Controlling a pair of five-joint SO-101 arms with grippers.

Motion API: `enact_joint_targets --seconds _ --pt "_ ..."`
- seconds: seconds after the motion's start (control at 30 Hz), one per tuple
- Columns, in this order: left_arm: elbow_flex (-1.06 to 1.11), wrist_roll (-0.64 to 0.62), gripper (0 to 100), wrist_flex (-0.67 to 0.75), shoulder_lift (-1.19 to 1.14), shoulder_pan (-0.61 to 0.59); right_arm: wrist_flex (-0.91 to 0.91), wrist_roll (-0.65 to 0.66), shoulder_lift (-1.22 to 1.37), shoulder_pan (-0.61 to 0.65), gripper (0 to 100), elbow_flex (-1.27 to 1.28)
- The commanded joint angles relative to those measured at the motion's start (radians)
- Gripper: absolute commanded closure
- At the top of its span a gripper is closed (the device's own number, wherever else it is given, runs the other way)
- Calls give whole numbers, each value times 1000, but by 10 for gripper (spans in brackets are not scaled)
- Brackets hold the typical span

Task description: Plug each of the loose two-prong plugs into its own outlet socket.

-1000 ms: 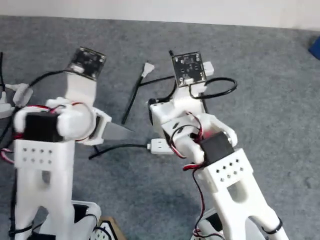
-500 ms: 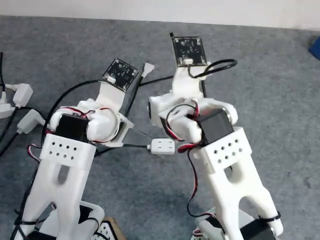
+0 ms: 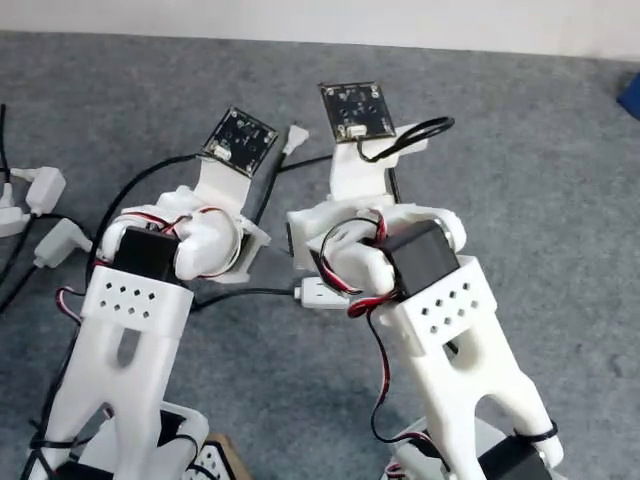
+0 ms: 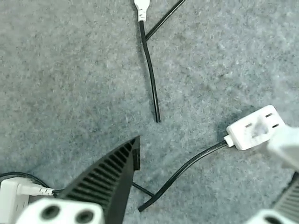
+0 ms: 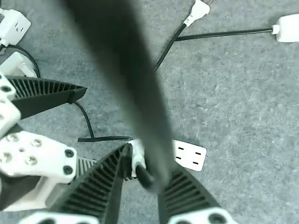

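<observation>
A white outlet socket (image 3: pixel 312 293) lies on the grey carpet with its black cord (image 3: pixel 240 294) running left. In the right wrist view the socket (image 5: pixel 189 154) sits just past my right gripper (image 5: pixel 150 161), which is shut, its fingers over the socket's cord end. My left gripper (image 4: pixel 201 186) hovers open over the carpet, the socket (image 4: pixel 256 127) beside its far finger. A loose white two-prong plug (image 3: pixel 295 136) on a black cord lies farther back; it is the plug (image 4: pixel 141 7) and plug (image 5: pixel 200 8) in the wrist views.
More white plugs and sockets (image 3: pixel 40 186) with black cords lie at the left edge of the carpet. Another white piece (image 5: pixel 287 21) on a cord lies at the far right. A blurred black cable (image 5: pixel 126 79) crosses the right wrist view.
The left arm swung in toward the middle, close beside the right arm. The right arm shifted left over the socket's cord end. The socket has stayed in place.
</observation>
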State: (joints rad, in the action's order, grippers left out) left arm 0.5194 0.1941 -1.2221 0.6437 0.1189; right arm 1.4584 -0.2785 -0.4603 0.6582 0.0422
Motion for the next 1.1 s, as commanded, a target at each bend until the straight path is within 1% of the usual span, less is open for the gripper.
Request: enact_joint_targets --seconds 0.0,0.23,0.33,0.47,0.57,0.7,0.93,1.0,1.07 --pt "-4 40 533 26 -2 -38 25 26 -4 12 993 -39" --pt "-4 48 533 25 -2 -53 27 29 -2 10 993 -38" --pt "-4 48 533 17 1 -50 21 52 -1 7 993 -36" --pt "-8 49 533 -28 8 -61 24 83 65 -67 992 -5" --pt "-7 49 533 -9 8 -159 16 89 140 -133 992 64" --pt "-4 48 533 63 8 -302 -31 87 163 -168 992 104" --pt "-4 48 533 77 7 -460 -116 8 150 -189 992 173" --pt "4 48 533 110 7 -503 -148 -28 150 -189 992 225" --pt "36 48 533 170 7 -530 -191 -35 150 -189 992 285"
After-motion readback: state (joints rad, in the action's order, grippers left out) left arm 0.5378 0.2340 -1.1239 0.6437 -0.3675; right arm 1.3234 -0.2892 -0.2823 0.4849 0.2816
